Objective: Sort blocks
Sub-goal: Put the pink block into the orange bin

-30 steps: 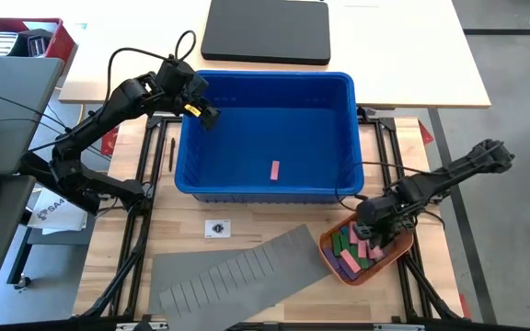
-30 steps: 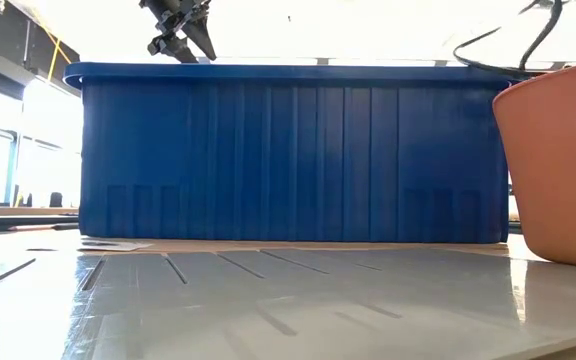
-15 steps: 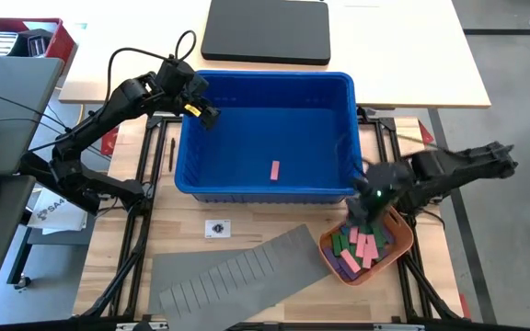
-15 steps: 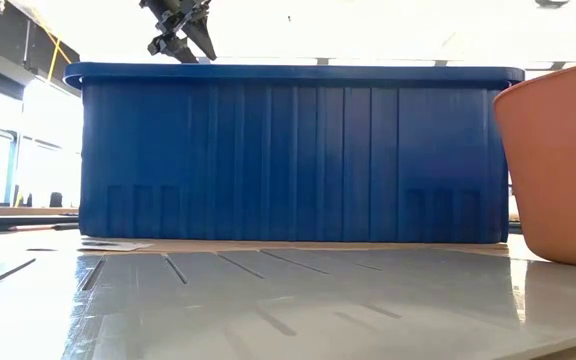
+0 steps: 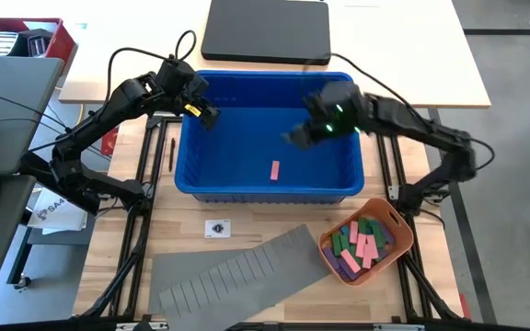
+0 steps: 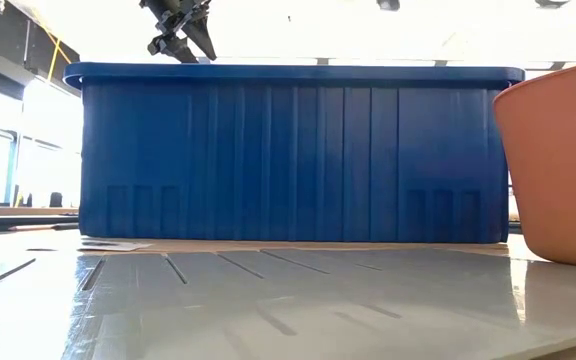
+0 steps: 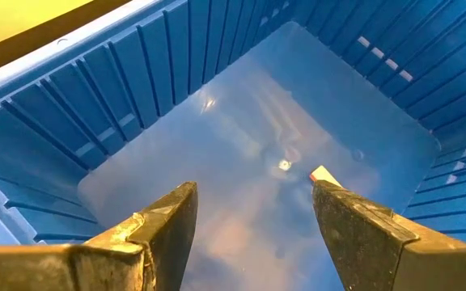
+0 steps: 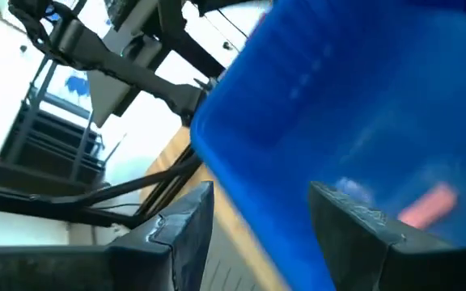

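Fingers of the right gripper (image 5: 294,138) stand apart in its own wrist view, with a clear gap between the two dark fingers (image 8: 180,230) and nothing seen held there. In the high view this gripper hangs over the inside of the blue bin (image 5: 343,85), toward its far right part, blurred, so whether it carries a block cannot be told from there. A single pink block (image 5: 275,170) lies flat on the bin floor, nearer the front wall than the gripper and a little to its left, apart from it. The right wrist view shows the same pink block (image 8: 429,204) as a blur beyond the fingertips, inside the bin.

The left gripper (image 5: 204,112) hangs over the bin's far left corner, just inside the rim. Its jaws are open and empty; its wrist view looks down between the two fingers (image 7: 164,230) to the bare blue floor, where one end of the pink block (image 7: 324,175) peeps out beside the other finger, well below it.

The remaining blocks (image 5: 364,246), green, pink and purple, lie piled in the orange tray (image 5: 393,218), which sits on the table just outside the bin's front right corner, well apart from both grippers. A grey slotted sheet (image 5: 237,273) lies on the table to the left of the tray.
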{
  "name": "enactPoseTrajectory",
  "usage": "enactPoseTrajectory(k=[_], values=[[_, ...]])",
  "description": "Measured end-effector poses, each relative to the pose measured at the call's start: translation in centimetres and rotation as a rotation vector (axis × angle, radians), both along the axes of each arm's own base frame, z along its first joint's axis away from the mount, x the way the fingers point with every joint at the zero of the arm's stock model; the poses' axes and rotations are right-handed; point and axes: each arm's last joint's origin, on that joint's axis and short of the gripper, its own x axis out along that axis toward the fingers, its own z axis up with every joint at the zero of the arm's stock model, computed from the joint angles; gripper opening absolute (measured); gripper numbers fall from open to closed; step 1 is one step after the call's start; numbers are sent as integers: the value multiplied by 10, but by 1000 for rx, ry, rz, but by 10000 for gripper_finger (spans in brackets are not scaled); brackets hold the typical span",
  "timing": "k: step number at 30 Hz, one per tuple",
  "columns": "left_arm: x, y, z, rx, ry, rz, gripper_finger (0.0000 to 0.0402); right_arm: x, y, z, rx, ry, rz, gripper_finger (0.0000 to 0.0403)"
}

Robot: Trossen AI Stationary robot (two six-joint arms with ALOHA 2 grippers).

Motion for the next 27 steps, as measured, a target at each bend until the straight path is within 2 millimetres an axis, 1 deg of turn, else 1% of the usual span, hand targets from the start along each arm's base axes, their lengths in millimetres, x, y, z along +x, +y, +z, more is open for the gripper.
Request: enactPoseTrajectory(k=[2, 5, 7, 10, 12, 14, 16, 18, 21, 23, 25, 27], values=[[0, 0, 0, 0, 0, 0, 238, 15, -19, 3, -52, -4, 44, 196], [0, 0, 0, 0, 0, 0, 238, 36, -44, 2, -137, 2, 104, 196], [0, 0, 0, 0, 0, 0, 238, 50, -61, -3, -194, 20, 110, 196], [0, 0, 0, 0, 0, 0, 238, 68, -85, -19, -247, 72, 95, 196], [0, 0, 0, 0, 0, 0, 238, 78, -103, -35, -245, 125, 59, 196], [0, 0, 0, 0, 0, 0, 238, 84, -119, -55, -209, 206, 29, 197], [0, 0, 0, 0, 0, 0, 238, 87, -132, -75, -167, 298, 16, 200], [0, 0, 0, 0, 0, 0, 238, 87, -141, -95, -122, 392, 18, 208], [0, 0, 0, 0, 0, 0, 238, 91, -150, -124, -84, 522, 58, 234], [0, 0, 0, 0, 0, 0, 238, 95, -153, -144, -44, 578, 101, 257], [0, 0, 0, 0, 0, 0, 238, 99, -153, -162, 33, 622, 135, 278], [0, 0, 0, 0, 0, 0, 238, 103, -150, -181, 129, 698, 99, 291]])
